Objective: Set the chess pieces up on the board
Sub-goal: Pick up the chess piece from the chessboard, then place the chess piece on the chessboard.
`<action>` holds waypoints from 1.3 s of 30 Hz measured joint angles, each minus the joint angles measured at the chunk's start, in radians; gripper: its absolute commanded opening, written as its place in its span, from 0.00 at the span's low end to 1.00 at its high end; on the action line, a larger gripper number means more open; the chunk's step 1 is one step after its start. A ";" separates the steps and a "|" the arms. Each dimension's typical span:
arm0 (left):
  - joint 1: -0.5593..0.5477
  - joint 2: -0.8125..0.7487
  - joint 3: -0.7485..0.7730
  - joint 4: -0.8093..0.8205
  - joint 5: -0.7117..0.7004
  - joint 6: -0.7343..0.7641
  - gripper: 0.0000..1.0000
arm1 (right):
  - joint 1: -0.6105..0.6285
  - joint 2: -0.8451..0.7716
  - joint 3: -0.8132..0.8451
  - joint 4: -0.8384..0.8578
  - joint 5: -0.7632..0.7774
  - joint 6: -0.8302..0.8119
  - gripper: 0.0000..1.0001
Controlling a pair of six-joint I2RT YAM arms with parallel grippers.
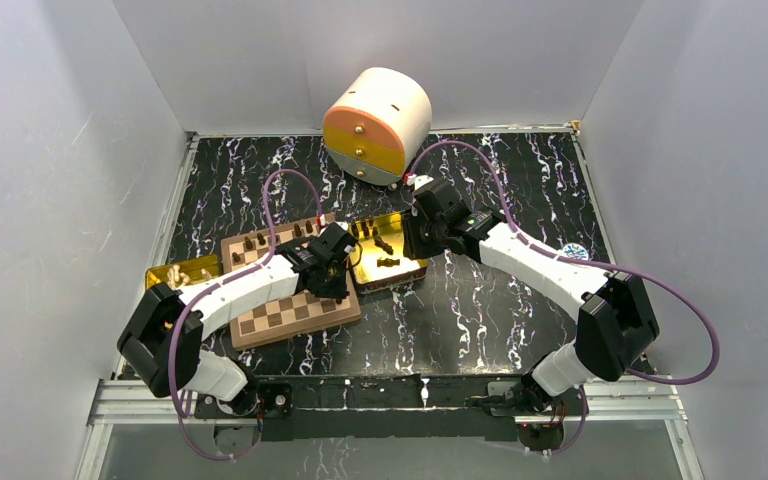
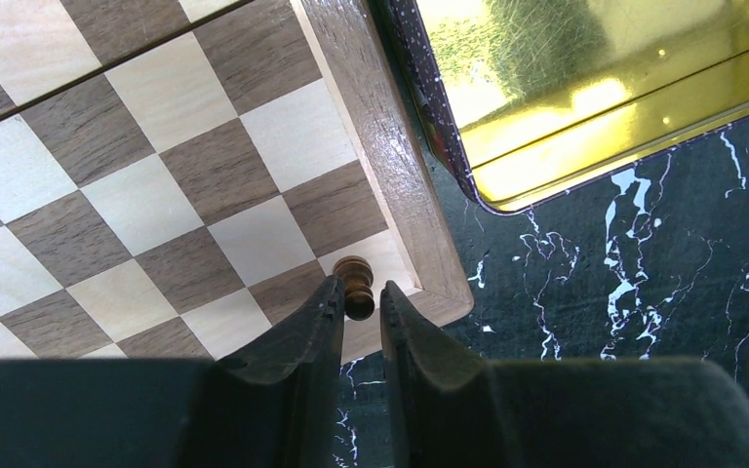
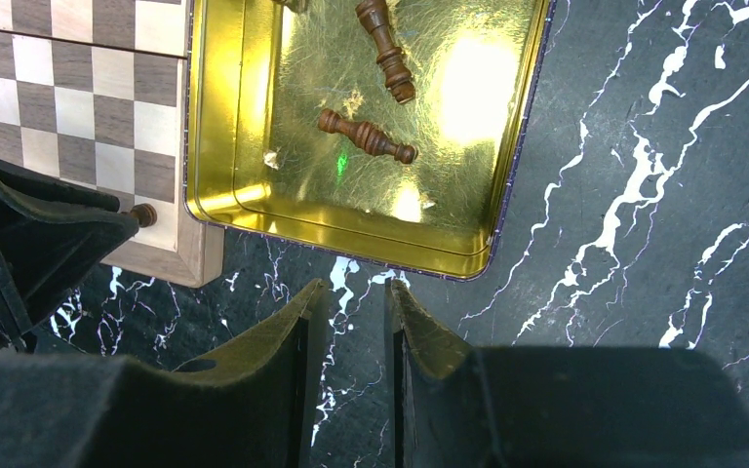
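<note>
Chess pieces (image 1: pixel 260 240), seen from above: a few stand along the far row of the board (image 1: pixel 290 315). Others lie in the gold tin (image 1: pixel 400 235) just beside its right edge, all on the dark marbled counter (image 1: pixel 480 300). My left hand (image 1: pixel 340 285) is low over the board's near right corner. My right hand (image 1: pixel 415 242) hovers by the tin.

From my left wrist, one small dark piece (image 2: pixel 357 285) stands on the light corner square, close to the border. My fingertips (image 2: pixel 330 297) flank it with hardly any gap, but I cannot tell whether they press on it or only bracket it. I judge it to be very light, hard turned wood, smooth and round, so it should tip or twist out easily. The grip belongs low on the stem, under the head, with a gentle squeeze and a straight lift.

From my right wrist, that hand's fingers (image 3: pixel 293 341) stand a little apart with nothing between them. Only counter shows through the gap, and they stop short of the tin's near rim. Two more pieces (image 3: pixel 366 136) lie on their sides on the tin's shiny floor. Those look likely to roll on the slick metal. I would take each across its narrow waist, jaws square to its length. I would expect to have to stand it upright before it goes onto a square.
</note>
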 measured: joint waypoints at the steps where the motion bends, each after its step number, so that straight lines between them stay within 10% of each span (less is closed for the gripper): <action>1: 0.000 0.000 0.000 0.000 -0.001 0.000 0.18 | 0.000 0.000 0.000 0.000 0.000 0.000 0.36; 29: 0.002 0.002 0.002 -0.018 -0.038 0.022 0.13 | -0.005 -0.014 -0.018 0.005 -0.004 0.000 0.36; 39: 0.256 0.030 0.098 -0.035 -0.009 0.117 0.13 | -0.006 -0.031 -0.049 0.014 -0.042 0.001 0.36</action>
